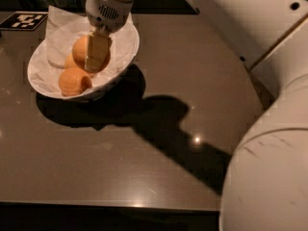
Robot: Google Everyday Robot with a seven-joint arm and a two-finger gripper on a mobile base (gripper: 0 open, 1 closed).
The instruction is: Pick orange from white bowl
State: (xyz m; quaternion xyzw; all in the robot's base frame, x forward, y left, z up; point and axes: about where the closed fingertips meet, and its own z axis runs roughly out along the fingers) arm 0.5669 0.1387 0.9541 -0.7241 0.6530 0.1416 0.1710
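1. Hanging over the white bowl (126, 44) at the far left: gripper (94, 60), clamped on the orange (80, 47).
2. Orange sits over the bowl's middle, above the paper lining (60, 32).
3. Two other oranges (74, 82) lie near it in the bowl.
4. Bowl rests on a dark table (183, 66).

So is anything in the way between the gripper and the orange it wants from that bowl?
Nothing visible does. The gripper is down inside the white bowl, right against the orange. A second orange and a third orange lie to the lower left, not between the two.
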